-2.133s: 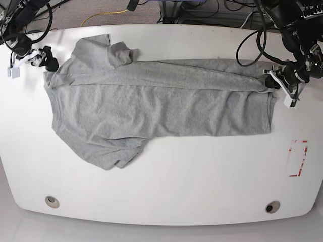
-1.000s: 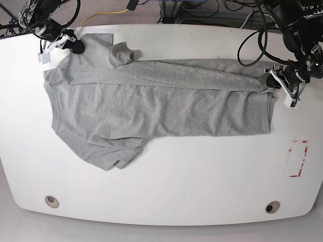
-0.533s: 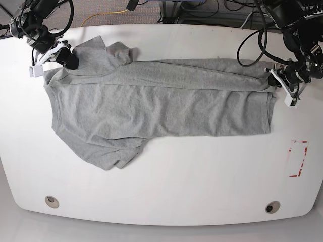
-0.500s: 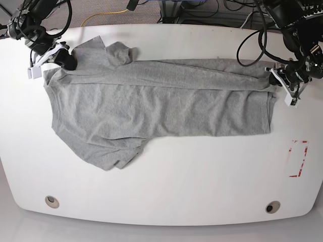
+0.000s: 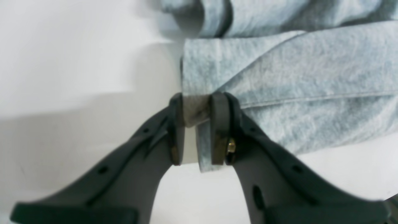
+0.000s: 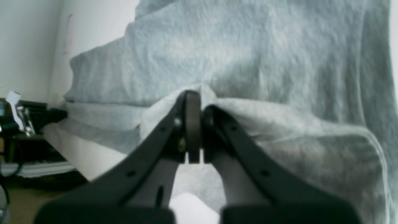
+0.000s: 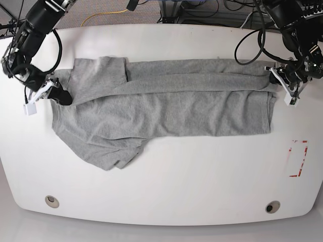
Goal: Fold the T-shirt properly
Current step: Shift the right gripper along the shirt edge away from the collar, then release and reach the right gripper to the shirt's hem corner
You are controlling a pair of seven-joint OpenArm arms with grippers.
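The grey T-shirt (image 7: 166, 106) lies spread across the white table (image 7: 202, 186), plain side up, with its far long edge folded over toward the front. My left gripper (image 7: 276, 80) is at the shirt's right end, part open around the folded hem corner; in the left wrist view the cloth (image 5: 279, 81) is between its pads (image 5: 195, 105). My right gripper (image 7: 63, 96) is at the shirt's left end, shut on a fold of fabric near the shoulder. The right wrist view shows this gripper (image 6: 194, 102) closed on a ridge of the shirt (image 6: 248, 56).
A red-outlined rectangle (image 7: 298, 158) is marked on the table at the right. Two round holes (image 7: 51, 201) (image 7: 272, 206) sit near the front edge. Black cables and a yellow cord (image 7: 103, 15) lie behind the table's far edge.
My right gripper has moved from the far left corner toward the front, carrying the shoulder and sleeve fabric over onto the shirt. The left gripper has stayed put on the hem.
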